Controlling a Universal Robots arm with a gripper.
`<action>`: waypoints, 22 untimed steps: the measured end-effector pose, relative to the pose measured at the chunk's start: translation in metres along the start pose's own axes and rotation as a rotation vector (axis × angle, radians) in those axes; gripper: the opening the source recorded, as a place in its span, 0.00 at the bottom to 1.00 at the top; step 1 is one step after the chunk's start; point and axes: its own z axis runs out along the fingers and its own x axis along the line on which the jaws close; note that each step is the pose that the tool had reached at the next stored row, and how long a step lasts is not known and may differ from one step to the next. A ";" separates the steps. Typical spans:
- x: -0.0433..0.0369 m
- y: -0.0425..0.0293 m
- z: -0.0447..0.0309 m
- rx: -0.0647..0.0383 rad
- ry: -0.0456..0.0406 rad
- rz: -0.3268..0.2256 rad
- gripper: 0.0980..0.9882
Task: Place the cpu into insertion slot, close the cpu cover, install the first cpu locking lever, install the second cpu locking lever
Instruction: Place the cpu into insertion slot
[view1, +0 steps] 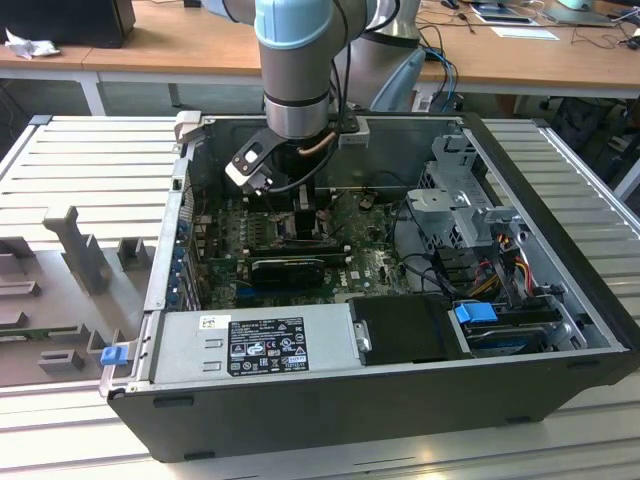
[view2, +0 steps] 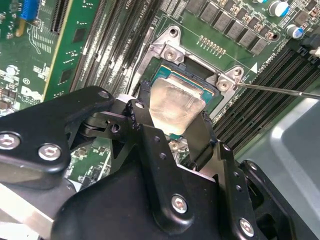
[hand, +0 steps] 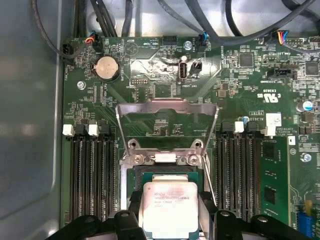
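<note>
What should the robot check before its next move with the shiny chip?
1. The end effector grips the cpu on two sides: ok.
2. The cpu is over the insertion slot: ok.
3. The cpu lies flat and fully in the slot: cannot tell.
4. The cpu cover is swung open, off the slot: ok.
5. The locking lever does not lie across the slot: ok.

Tight around the dark-rimmed square socket (view2: 197, 75).
Raised grey metal cover frame (hand: 167, 106) stands at one end, black memory slot rows (hand: 90, 175) flank two sides, thin steel lever rod (view2: 280, 90) juts alongside.
</note>
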 end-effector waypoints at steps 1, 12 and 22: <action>0.0007 0.0000 0.0009 0.000 -0.0002 0.000 0.48; 0.0021 0.0000 0.0048 0.000 -0.0001 0.000 0.48; 0.0022 0.0008 -0.0062 0.002 0.0011 0.000 0.57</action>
